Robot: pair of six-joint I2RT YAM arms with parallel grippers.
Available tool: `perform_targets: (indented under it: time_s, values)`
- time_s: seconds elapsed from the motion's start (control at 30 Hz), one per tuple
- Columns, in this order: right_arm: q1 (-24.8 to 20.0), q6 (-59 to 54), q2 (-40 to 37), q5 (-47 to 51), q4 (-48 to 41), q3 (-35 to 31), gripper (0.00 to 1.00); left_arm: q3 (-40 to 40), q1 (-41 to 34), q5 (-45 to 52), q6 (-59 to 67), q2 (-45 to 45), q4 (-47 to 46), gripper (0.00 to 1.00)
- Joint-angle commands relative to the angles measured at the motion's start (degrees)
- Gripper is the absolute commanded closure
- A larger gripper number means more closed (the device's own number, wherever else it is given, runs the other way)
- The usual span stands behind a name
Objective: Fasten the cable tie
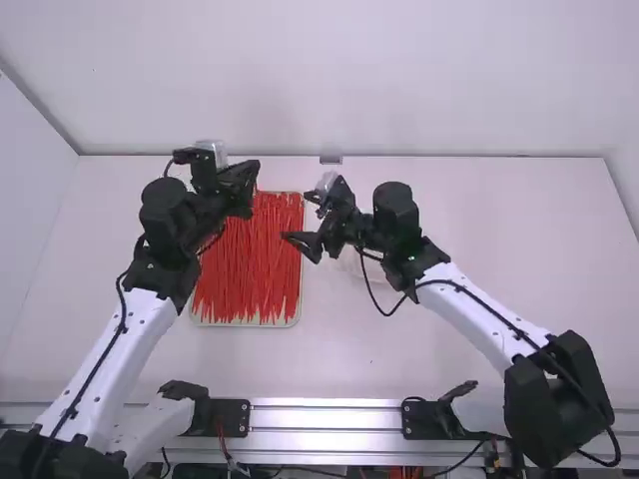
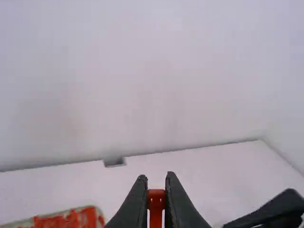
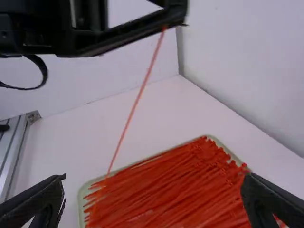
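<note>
One red cable tie (image 3: 137, 99) is pinched in the left pincer (image 2: 156, 184) at 12 o'clock of the tray (image 1: 246, 323); right pincer (image 1: 303, 245) gapes empty at 3 o'clock; looping not yet done.

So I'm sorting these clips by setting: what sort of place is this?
Probably a robot test bench in a lab: a white table boxed in by plain white walls, two arms standing at a metal rail, and a tray of red cable ties.
</note>
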Motion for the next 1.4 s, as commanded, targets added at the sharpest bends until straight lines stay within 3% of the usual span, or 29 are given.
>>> perform_targets:
  time_s: [0.0,0.37,0.63,0.8,0.93,1.17,1.3,1.33,1.37]
  values:
    - [1.31,0.15,0.46,0.04,1.70,1.68,0.01,-0.22,-0.68,3.23,-3.19,-1.11,1.97,0.98]
    - [2.16,1.77,0.46,0.17,11.82,1.68,0.01,-0.22,-0.92,6.19,-9.97,-1.11,13.53,0.98]
    - [2.16,13.62,0.46,11.28,19.47,1.68,0.00,-0.22,-1.01,7.17,-11.61,-1.11,14.64,0.98]
    - [2.78,16.87,0.46,12.74,22.18,1.68,0.13,-0.22,-1.79,6.91,-15.17,-0.83,16.72,0.98]
    - [4.20,16.81,0.46,14.73,22.67,1.68,0.13,-0.22,-4.04,6.80,-15.06,0.33,20.20,0.98]
    - [5.53,16.26,0.46,18.03,20.96,1.68,0.45,-0.22,-6.40,6.56,-11.82,1.79,21.44,0.98]
    - [5.53,16.24,0.46,17.81,19.78,1.68,0.80,-0.22,-5.77,5.49,-11.65,1.95,20.44,0.98]
    - [5.53,16.28,0.46,17.86,19.28,1.68,1.00,-0.22,-5.81,5.42,-11.67,1.97,20.22,0.98]
    - [5.53,16.33,0.46,17.84,18.95,1.68,1.00,-0.22,-5.86,5.42,-11.65,1.95,20.22,0.98]
